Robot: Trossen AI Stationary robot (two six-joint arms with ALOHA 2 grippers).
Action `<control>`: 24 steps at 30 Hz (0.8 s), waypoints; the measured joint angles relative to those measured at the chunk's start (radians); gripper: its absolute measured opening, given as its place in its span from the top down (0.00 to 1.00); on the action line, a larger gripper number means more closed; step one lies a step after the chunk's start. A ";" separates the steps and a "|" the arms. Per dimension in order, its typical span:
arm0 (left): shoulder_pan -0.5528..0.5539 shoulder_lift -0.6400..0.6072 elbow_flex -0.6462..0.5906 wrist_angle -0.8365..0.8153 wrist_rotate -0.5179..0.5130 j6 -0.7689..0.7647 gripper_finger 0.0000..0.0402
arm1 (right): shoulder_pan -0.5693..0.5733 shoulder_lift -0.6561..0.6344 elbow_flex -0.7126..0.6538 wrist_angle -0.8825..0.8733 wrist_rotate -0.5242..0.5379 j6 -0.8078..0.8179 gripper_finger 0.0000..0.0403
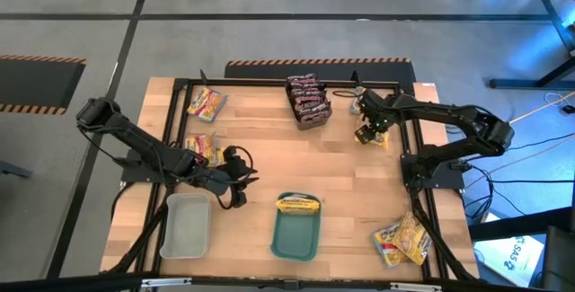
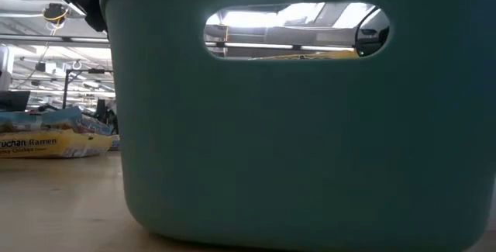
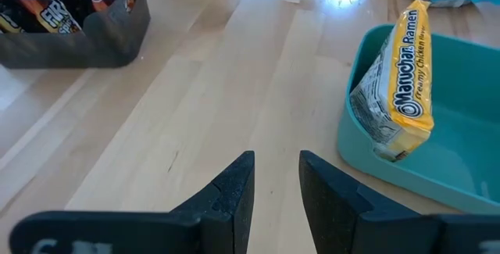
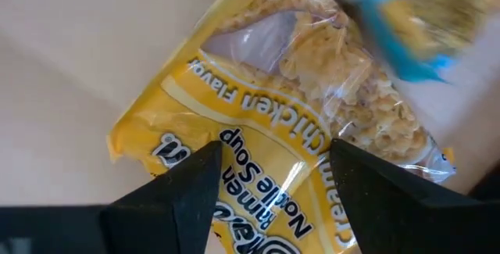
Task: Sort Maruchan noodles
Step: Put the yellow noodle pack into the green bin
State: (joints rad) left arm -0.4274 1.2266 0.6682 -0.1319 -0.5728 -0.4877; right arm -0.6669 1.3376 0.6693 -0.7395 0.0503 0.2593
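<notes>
The teal tray (image 1: 296,234) sits at the near middle of the bench (image 1: 341,162), and one yellow packet (image 1: 298,205) already leans on edge against its far rim. The left pincer (image 1: 235,187) hangs just left of that tray, beside the white tray (image 1: 186,226); in the left wrist view its fingers (image 3: 234,195) stand a little apart with nothing between them, pointing across bare wood past the tray's corner.

The right pincer (image 1: 370,130) is over the far right part of the bench, well away from the teal tray and just right of the grey tray (image 1: 308,101) of dark packets. In the right wrist view its fingers (image 4: 187,180) are spread wide and straddle a yellow chicken-flavour packet (image 4: 289,129) lying flat right under them. The packet's long axis runs slantwise across the gap between the fingers, so the jaws would close on it at a slant rather than squarely across its width. I judge this the pick in hand, not yet clamped.

Other yellow packets wait: one at the bench's far left corner (image 1: 206,103), one left of the teal tray near the left arm (image 1: 201,146), and a pile at the near right corner (image 1: 403,240). The right arm is plainly nearer its packet; the left arm is nearer the one beside it. The low view is almost filled by the teal tray's wall (image 2: 310,151), with a yellow packet (image 2: 50,142) lying beyond it
</notes>
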 joint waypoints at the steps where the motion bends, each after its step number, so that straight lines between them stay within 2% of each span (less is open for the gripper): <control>1: 0.000 0.000 0.000 0.000 0.000 0.000 0.76 | 0.014 0.000 0.000 0.000 -0.005 -0.038 0.42; 6: 0.007 0.000 0.000 0.000 -0.004 0.001 0.76 | 0.125 0.001 -0.001 0.036 -0.053 -0.161 0.42; 15: 0.021 0.000 0.000 0.007 -0.005 0.011 0.76 | 0.391 0.002 -0.002 0.059 -0.070 -0.296 0.42; 24: 0.022 0.000 0.000 0.017 0.006 0.027 0.76 | 0.663 0.039 -0.006 0.240 -0.079 -0.504 0.42</control>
State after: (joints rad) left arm -0.4057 1.2266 0.6682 -0.1150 -0.5671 -0.4604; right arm -0.0042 1.3769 0.6637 -0.4995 -0.0292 -0.2445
